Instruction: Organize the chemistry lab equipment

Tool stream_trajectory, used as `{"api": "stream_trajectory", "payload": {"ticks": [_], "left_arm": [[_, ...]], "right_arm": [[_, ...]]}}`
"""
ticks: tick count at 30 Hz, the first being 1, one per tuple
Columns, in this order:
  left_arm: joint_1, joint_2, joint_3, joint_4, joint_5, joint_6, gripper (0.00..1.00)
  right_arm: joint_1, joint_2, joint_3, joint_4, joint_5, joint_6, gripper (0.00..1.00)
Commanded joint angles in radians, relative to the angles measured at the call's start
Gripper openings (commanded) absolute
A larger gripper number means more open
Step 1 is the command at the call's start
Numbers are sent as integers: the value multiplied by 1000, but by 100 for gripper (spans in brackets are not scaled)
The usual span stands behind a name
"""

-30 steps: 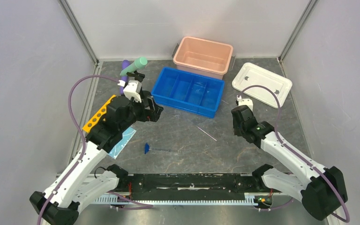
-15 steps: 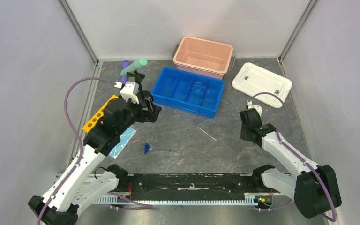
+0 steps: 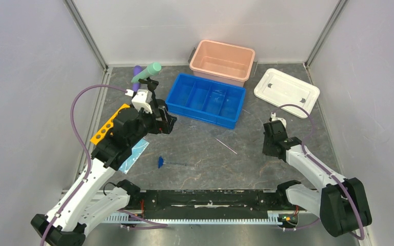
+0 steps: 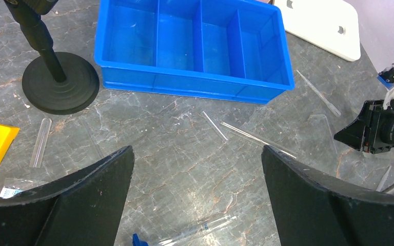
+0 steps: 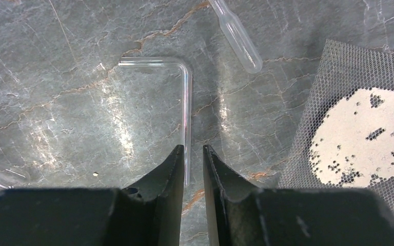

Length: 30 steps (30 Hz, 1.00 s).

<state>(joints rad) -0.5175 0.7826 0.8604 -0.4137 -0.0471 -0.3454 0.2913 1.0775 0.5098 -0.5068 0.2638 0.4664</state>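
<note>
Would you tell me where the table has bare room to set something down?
The widest bare patch lies between the thin rod, the blue funnel and the table's near edge. Before the blue tray, clear tubes litter the surface; a bent tube, dropper and mesh crowd the right gripper.

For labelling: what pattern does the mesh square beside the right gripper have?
Grey wire mesh with a speckled off-white round patch; clearest in right wrist view.
</note>
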Motion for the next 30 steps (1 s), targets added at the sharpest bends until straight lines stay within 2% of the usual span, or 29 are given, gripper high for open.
{"api": "stream_trajectory", "payload": {"ticks": [1, 12, 30], "left_arm": [[-1, -8, -4, 41, 5, 29, 100], [-1, -9, -2, 39, -9, 21, 100], [-1, -9, -4, 41, -3, 22, 100]], "right_arm": [[-9, 11, -14, 37, -12, -1, 25], [-16, 41, -41, 68, -60, 7, 23], [-15, 33, -22, 62, -69, 8, 4]]}}
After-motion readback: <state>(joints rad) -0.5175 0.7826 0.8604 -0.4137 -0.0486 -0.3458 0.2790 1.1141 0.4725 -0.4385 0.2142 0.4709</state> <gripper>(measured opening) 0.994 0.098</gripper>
